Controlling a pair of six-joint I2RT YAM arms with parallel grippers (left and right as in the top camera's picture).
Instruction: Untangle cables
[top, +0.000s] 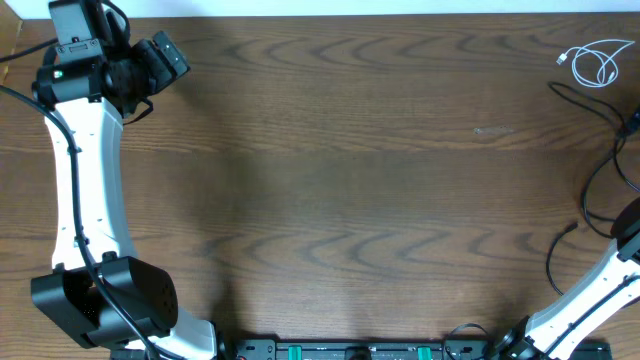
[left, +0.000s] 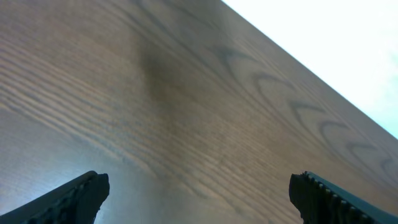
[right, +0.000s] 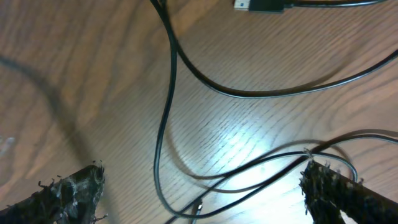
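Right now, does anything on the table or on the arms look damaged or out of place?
Yes. The pads of the right end effector look frayed, with loose fibres sticking out, while the left end effector looks clean. Beneath the right one, black cables cross over each other.

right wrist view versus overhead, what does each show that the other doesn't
Only the right wrist view: the right gripper, open, over the spot where the black cables cross, seen close up. Only the overhead: the coiled white cable in the far right corner, and the left arm. Both: black cables lying on the wooden table.
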